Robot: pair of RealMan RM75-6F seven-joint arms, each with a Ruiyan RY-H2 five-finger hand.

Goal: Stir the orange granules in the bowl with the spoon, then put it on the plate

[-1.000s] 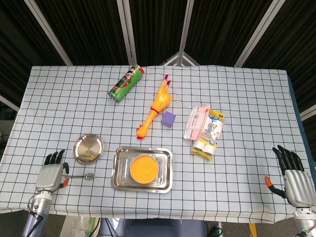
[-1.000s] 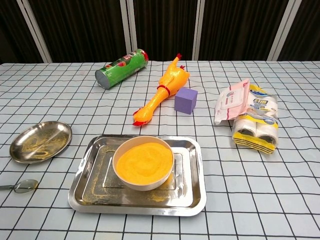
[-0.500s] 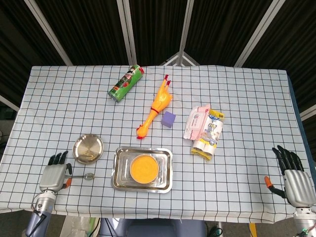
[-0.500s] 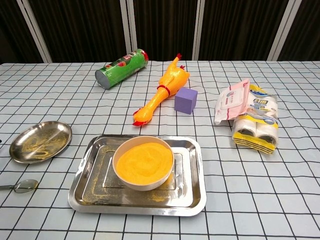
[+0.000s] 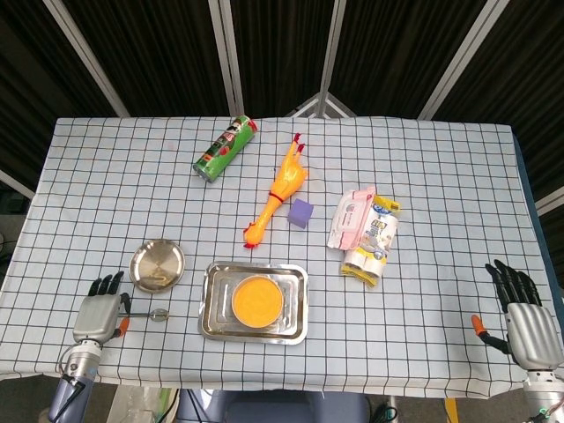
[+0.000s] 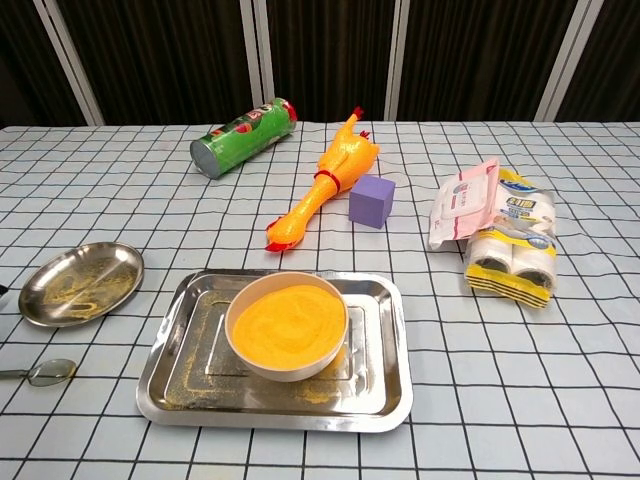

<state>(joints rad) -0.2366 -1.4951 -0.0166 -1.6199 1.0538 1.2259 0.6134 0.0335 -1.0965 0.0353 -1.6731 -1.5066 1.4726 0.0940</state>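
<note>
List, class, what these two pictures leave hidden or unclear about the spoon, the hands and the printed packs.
- Spoon: chest view's left edge cuts off its handle.
- Left hand: head view too small to tell whether it touches the spoon handle; chest view misses it.
- Right hand: only in head view, wrist cut by the bottom edge.
- Wet wipes pack and green can: print too small to read.

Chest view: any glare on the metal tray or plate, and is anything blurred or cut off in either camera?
Chest view: sharp and evenly lit, with only soft reflections on the rectangular steel tray and the round steel plate; the small metal spoon is cut by the left edge. Head view: sharp too, shadows faint, backdrop dark; the left hand and right hand sit near the bottom corners.
</note>
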